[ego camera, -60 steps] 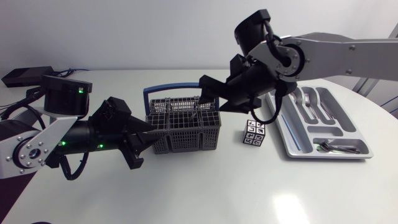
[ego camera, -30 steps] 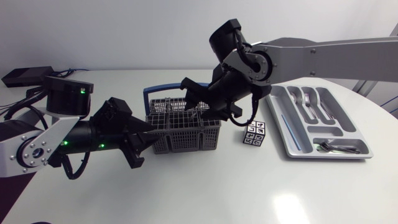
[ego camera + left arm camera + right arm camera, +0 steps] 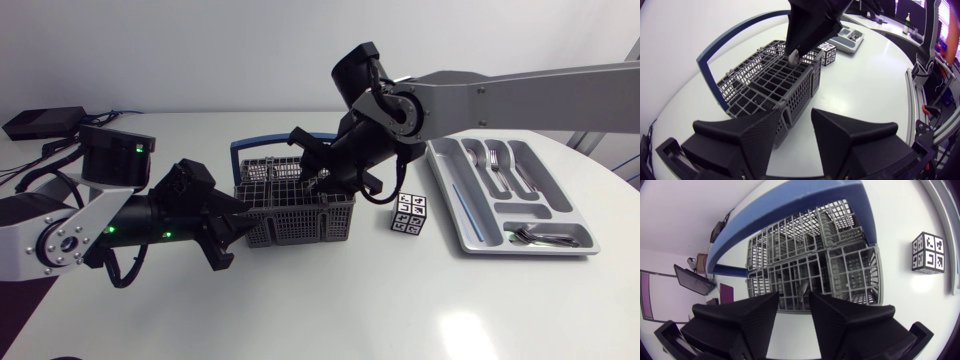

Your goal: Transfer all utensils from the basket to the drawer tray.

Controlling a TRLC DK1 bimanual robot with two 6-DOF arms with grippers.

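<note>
Basket (image 3: 300,215) of utensils at the centre of the table (image 3: 400,310), with the drawer tray (image 3: 470,238) at its 3 o'clock.
Right pincer (image 3: 793,294) hangs over the basket's 1 o'clock compartment, narrowly parted around a grey utensil handle (image 3: 802,286). Left pincer (image 3: 795,117), parted about as much, sits at the basket's 8 o'clock corner.

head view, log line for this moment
right end effector: over basket, utensil below | left end effector: open, at basket's side | drawer tray: holds utensils

Grey mesh basket (image 3: 300,222) (blue handle) stands upright near white tray (image 3: 478,228) holding cutlery (image 3: 497,165).
</note>
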